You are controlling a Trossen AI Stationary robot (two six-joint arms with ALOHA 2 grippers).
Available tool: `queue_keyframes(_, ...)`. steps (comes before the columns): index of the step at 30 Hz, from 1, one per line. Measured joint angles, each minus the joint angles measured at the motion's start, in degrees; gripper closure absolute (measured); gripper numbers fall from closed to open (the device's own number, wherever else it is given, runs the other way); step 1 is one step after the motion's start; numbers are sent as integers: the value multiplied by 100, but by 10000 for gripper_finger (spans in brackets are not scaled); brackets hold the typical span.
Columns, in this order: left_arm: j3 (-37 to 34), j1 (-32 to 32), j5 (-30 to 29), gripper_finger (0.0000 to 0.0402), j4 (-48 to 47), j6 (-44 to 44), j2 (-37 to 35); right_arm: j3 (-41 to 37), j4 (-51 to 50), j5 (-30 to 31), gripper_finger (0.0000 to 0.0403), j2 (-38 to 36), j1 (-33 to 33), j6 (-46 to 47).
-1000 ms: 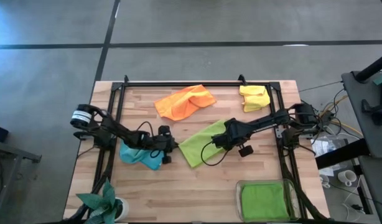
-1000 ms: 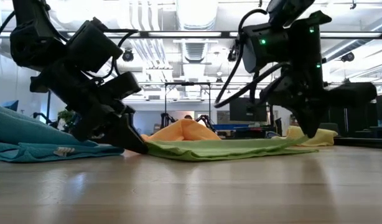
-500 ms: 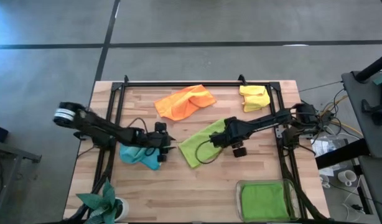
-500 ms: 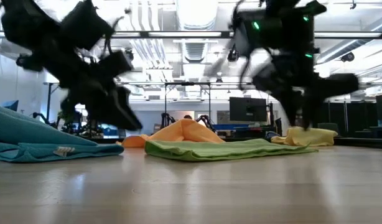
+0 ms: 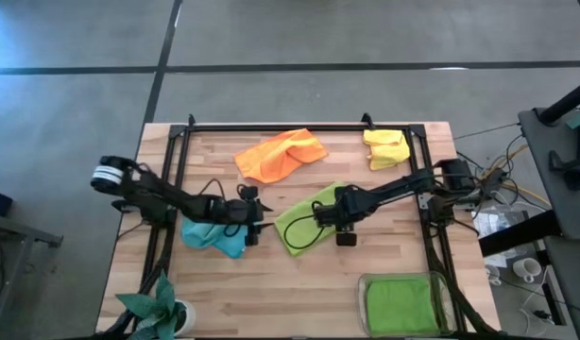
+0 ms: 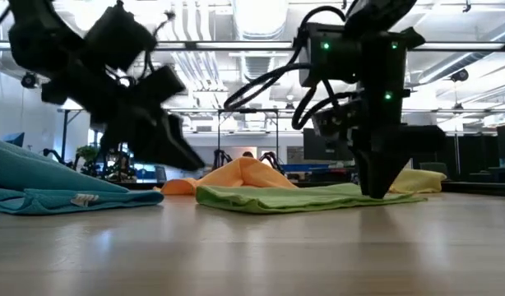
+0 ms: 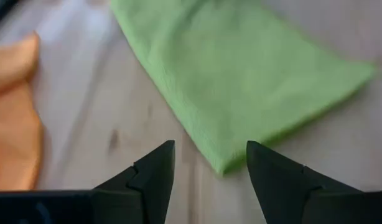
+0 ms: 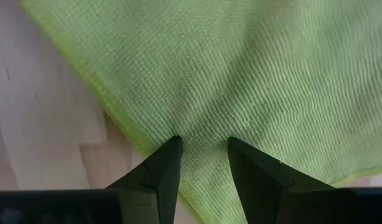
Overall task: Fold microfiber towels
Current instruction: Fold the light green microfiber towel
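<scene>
Yellow-green towel [image 5: 304, 222] lies folded mid-table, apparently once; left gripper [image 7: 209, 163] spread, empty, right gripper [image 8: 203, 163] spread, tips on it. Orange towel [image 5: 281, 155], yellow towel [image 5: 386, 148], blue towel [image 5: 213, 236] unfolded.

Wood table [image 5: 299, 274] — orange [image 5: 281, 154], yellow [image 5: 386, 148], yellow-green [image 5: 304, 220], blue towels [image 5: 213, 236], clear tray [image 5: 403, 304] w/ green towel, plant [image 5: 153, 307].
</scene>
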Motion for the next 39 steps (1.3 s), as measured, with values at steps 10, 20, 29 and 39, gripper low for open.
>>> queue_keyframes(10, 390, 25, 338, 217, -598, 159, -369, 239, -1121, 2383, 264, -23, -181, -3036)
queue_keyframes(20, 276, 134, 78, 217, -747, 120, -490, 762, 1045, 53, 270, -351, -124, -171)
queue_keyframes(29, 305, 134, -405, 216, -2658, 258, -1931, 795, 2673, -413, 280, 656, 95, 58)
queue_keyframes(39, -150, 105, -420, 216, -3418, -195, -3373, 2716, 861, -524, 272, 1696, 1080, 40)
